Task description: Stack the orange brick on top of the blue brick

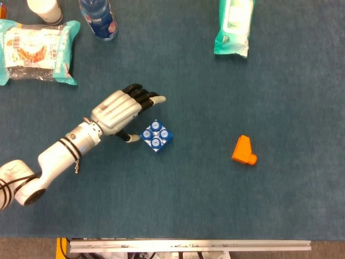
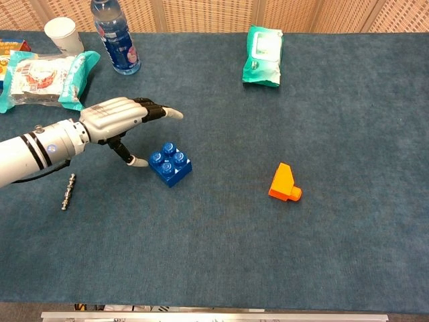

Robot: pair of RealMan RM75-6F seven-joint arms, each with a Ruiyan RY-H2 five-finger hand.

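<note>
Now the metallic left hand hovers with dark fingers spread, holding nothing, its thumb touching the studded blue brick. The wedge-shaped orange brick lies well apart, right, on the felt-like teal tabletop.

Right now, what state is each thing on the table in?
left hand: open, thumb at the blue brick's left side
blue brick: studs up, flat on the table, nothing stacked on it
orange brick: lying alone, apart from the blue brick
water bottle: upright
paper cup: upright
wipes pack: lying flat
</note>
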